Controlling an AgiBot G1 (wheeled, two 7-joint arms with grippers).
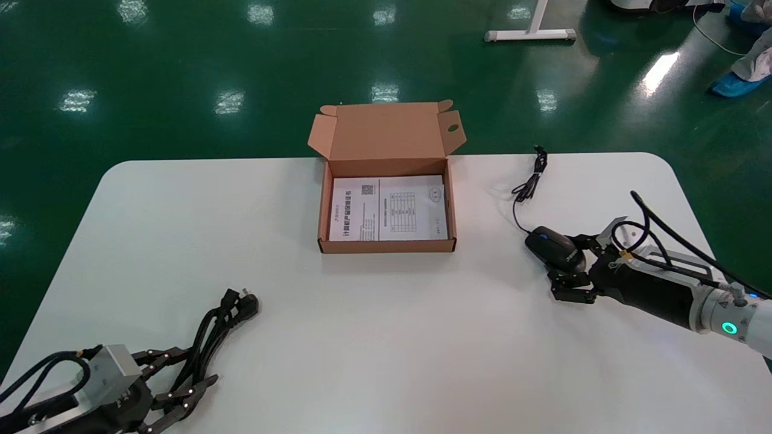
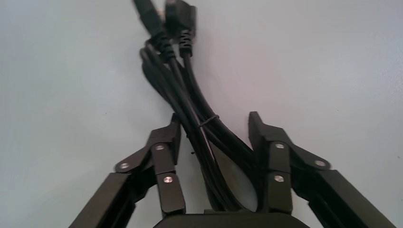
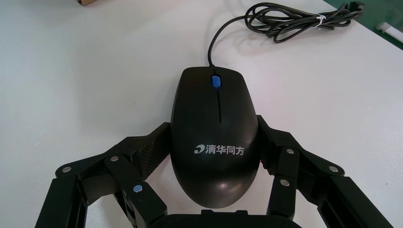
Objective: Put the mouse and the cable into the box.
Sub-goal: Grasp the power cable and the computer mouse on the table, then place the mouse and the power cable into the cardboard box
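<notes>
Currently nothing is packed: zero of two items are in. At the left, by the near edge of the table [image 1: 386, 343], the left gripper [image 1: 196, 369] is set low over the cable [image 1: 211, 328], a tied black bundle lying flat with its plug end pointed away from the robot. The jaws are spread, one on each side of the bundle. In the left wrist view bare table is seen between the bundle and one jaw, so no clamp is made there. In the centre, toward the far edge, the box [image 1: 386, 246] is found open with its lid folded back. Only a printed sheet [image 1: 386, 208] is seen on its floor, with no mouse and no cable inside. To the right, well apart from the box, the mouse [image 1: 555, 248] is sat on the table with the right gripper [image 1: 566, 258] around its rear half. In the right wrist view both jaws are seen pressed against its flanks, so it is read as gripped but not lifted. Its cord [image 1: 531, 181] is run from the nose to a tied coil lying nearer the far edge. Both grasps are judged to be at the start. Left to do: the cable has to be clamped, both items lifted and carried to the box, then released inside. The cord is expected to trail behind the mouse and will need to be brought in too.
</notes>
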